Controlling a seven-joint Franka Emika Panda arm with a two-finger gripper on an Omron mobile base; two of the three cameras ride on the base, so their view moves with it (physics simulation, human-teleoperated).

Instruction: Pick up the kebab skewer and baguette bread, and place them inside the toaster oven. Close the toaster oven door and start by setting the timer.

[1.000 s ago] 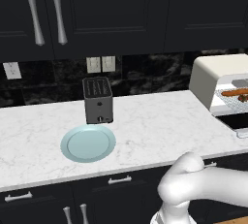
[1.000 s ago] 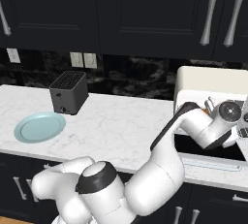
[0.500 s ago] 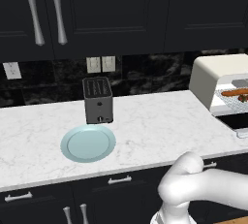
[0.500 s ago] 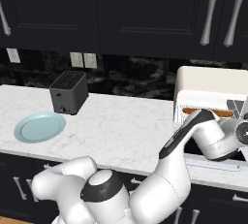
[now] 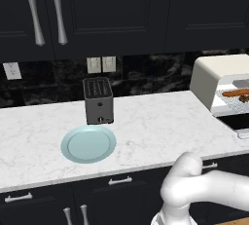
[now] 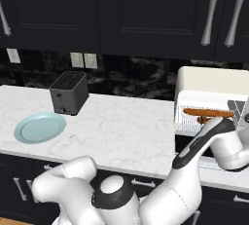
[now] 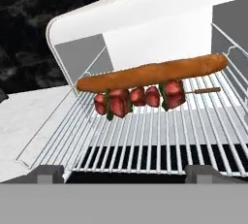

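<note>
Item: toaster oven (image 6: 214, 80), cream-white, at the 3 o'clock end of the marble bench (image 6: 131, 131); its door is down, out of clear sight beneath the arm. Contents: baguette bread (image 7: 152, 72) lying across the wire rack (image 7: 160, 131), with the kebab skewer (image 7: 140, 97) just in front of it and touching it; both sit well back from the rack's front. Pincer (image 7: 123, 172): spread wide, holding nothing, fingertips level with the rack's front edge. Also on the bench: dark slot toaster (image 5: 98, 100) at 12 o'clock of a pale blue plate (image 5: 88, 143), the two just apart. Risks, as judged: the pincer's spread fingers could snag the rack wires on withdrawal; the handle may be hard to reach from here. Brands, labels, writing: none legible.
</note>
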